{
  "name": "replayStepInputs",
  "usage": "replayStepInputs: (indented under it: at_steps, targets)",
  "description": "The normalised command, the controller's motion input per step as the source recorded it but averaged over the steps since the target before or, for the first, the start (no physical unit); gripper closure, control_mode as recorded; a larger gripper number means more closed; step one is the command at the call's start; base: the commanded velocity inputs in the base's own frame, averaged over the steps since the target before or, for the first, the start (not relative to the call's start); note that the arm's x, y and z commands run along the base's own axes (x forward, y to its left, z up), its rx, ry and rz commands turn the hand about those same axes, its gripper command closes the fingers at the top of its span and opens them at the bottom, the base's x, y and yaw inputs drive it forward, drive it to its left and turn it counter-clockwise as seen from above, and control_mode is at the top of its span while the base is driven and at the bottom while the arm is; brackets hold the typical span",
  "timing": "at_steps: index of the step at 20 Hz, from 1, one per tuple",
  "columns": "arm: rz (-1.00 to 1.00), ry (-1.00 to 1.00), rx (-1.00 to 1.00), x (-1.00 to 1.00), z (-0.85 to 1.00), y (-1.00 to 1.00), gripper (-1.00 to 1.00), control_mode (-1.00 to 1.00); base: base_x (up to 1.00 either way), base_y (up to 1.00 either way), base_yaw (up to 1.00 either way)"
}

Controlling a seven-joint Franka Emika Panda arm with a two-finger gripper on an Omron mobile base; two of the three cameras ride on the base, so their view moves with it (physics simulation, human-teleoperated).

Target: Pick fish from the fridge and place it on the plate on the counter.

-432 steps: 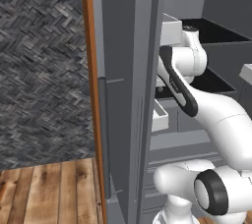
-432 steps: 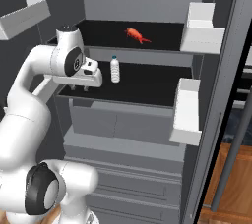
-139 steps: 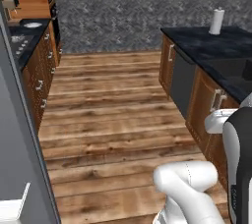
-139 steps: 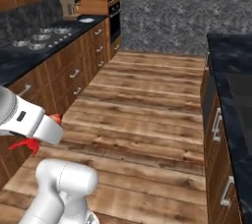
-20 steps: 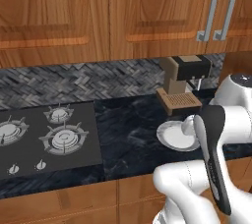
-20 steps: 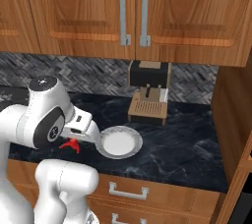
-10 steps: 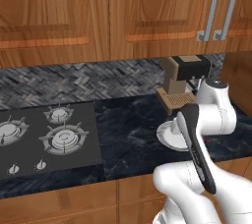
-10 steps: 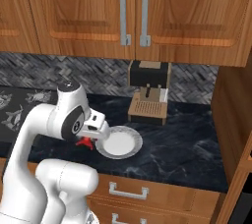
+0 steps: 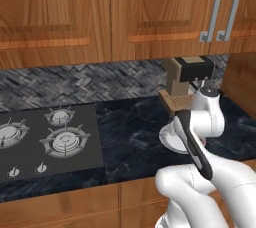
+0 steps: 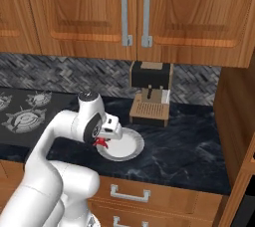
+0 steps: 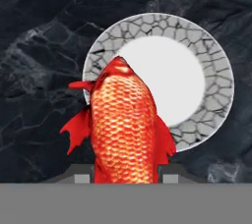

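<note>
- Two-finger gripper (image 10: 102, 141) of the white arm: closed on the slim red-orange scaly fish (image 11: 124, 129). In the hand view the fish rises from between the two finger tips at the bottom edge, and they show on either side of its body.
- Fish, seen from the right base view: a small red shape (image 10: 101, 143) hanging under the hand, over the near left edge of the plate. Whether it touches the plate cannot be told.
- Round shallow white plate with a cracked light grey rim (image 11: 216, 75): it lies flat on the black marbled stone counter (image 10: 189, 141). In the hand view the fish's upper end overlaps the plate's left rim and part of its white centre, while the red fins spread out over the dark stone beside it.
- Plate in the left base view (image 9: 167, 139): partly hidden behind the arm's forearm, with only its left part visible.
- Brown and black coffee machine (image 10: 151, 94): it stands on the counter just behind the plate, against the grey herringbone tiled backsplash (image 10: 60, 74).
- Black gas stove top with round burners (image 9: 47, 137): set into the counter, well to the left of the plate.
- Brown wooden wall cabinets with silver bar handles (image 10: 133, 12): they hang above the counter.
- Brown wooden drawer fronts with silver handles (image 10: 130, 193): they run below the counter's front edge.
</note>
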Motion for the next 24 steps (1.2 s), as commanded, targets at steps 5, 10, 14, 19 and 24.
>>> replayStepInputs:
  at_steps: [5,10,14,19,24]
  targets:
    - [0.02,0.0,0.0,0.65,-0.61,-0.03,1.0,-1.0,0.0,0.0,0.0]
    - [0.0,0.0,0.0,0.59,-0.52,0.0,1.0,-1.0,0.0,0.0,0.0]
    - [0.0,0.0,0.01,0.43,-0.29,0.0,1.0,-1.0,0.0,0.0,0.0]
    - [0.0,0.0,0.0,0.18,-0.19,0.0,1.0,-1.0,0.0,0.0,0.0]
    - [0.0,0.0,0.0,0.07,-0.17,0.0,1.0,-1.0,0.0,0.0,0.0]
